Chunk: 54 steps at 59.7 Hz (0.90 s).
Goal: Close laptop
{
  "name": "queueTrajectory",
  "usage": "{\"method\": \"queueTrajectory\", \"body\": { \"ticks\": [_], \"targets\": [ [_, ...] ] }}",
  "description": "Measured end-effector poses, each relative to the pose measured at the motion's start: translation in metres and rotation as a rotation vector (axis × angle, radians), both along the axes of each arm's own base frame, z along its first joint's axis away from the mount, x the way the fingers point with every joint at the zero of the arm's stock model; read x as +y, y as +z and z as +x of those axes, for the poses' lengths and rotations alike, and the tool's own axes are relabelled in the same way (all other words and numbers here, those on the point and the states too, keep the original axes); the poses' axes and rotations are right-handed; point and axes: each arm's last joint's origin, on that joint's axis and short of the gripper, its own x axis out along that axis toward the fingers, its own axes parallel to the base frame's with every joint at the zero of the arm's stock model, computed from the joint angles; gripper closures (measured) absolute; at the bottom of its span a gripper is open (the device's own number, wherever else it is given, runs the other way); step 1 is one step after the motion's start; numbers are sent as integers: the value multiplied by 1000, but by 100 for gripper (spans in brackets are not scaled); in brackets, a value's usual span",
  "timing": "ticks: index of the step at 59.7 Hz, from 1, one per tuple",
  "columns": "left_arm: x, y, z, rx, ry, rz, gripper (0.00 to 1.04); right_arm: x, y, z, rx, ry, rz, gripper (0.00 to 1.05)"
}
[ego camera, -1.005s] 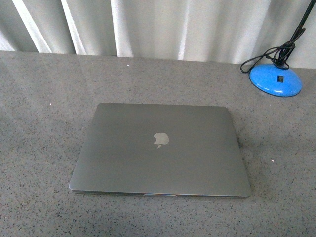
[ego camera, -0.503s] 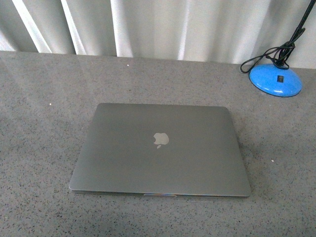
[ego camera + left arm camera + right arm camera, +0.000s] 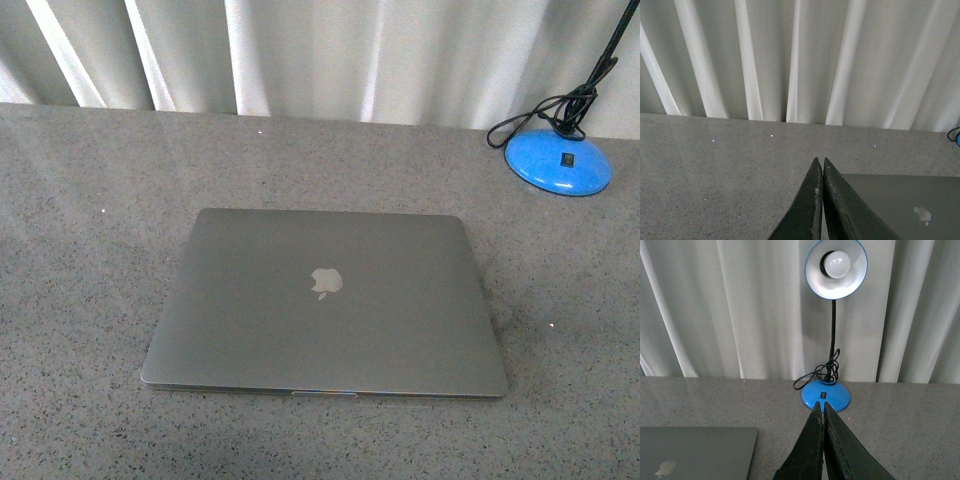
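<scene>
The laptop [image 3: 325, 305] lies flat on the grey table with its grey lid down and the pale apple logo facing up. Keys, trackpad and screen are hidden under the lid. Neither arm shows in the front view. In the left wrist view my left gripper [image 3: 820, 162] is shut and empty, above the table beside the laptop's lid [image 3: 900, 205]. In the right wrist view my right gripper [image 3: 821, 410] is shut and empty, with a corner of the laptop [image 3: 695, 452] off to one side.
A blue desk lamp base [image 3: 558, 162] with a black cord stands at the table's back right; its lamp head [image 3: 836, 268] shows in the right wrist view. White curtains [image 3: 330, 55] hang behind the speckled grey table [image 3: 80, 230].
</scene>
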Motion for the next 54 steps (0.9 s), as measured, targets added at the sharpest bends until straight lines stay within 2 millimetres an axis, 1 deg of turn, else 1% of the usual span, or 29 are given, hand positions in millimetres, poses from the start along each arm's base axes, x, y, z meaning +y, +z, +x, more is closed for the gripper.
{"method": "queueTrajectory", "body": {
  "ticks": [6,7,10,12,13,16,21,24,25,26,33,34,36,37,40,54],
  "targets": [
    [0,0,0,1,0,0,101,0,0,0,2,0,0,104],
    [0,0,0,1,0,0,101,0,0,0,2,0,-1,102],
    [0,0,0,-1,0,0,94,0,0,0,2,0,0,94],
    [0,0,0,-1,0,0,88,0,0,0,2,0,0,86],
    [0,0,0,-1,0,0,85,0,0,0,2,0,0,85],
    [0,0,0,-1,0,0,74,0,0,0,2,0,0,74],
    [0,0,0,-1,0,0,51,0,0,0,2,0,0,51],
    [0,0,0,-1,0,0,40,0,0,0,2,0,0,41],
    [0,0,0,-1,0,0,39,0,0,0,2,0,0,37],
    [0,0,0,-1,0,0,35,0,0,0,2,0,0,35],
    [0,0,0,-1,0,0,14,0,0,0,2,0,0,14],
    [0,0,0,-1,0,0,12,0,0,0,2,0,0,11],
    [0,0,0,-1,0,1,6,0,0,0,2,0,2,8],
    [0,0,0,-1,0,3,5,0,0,0,2,0,3,8],
    [0,0,0,-1,0,2,8,0,0,0,2,0,3,11],
    [0,0,0,-1,0,2,7,0,0,0,2,0,3,10]
  ]
}}
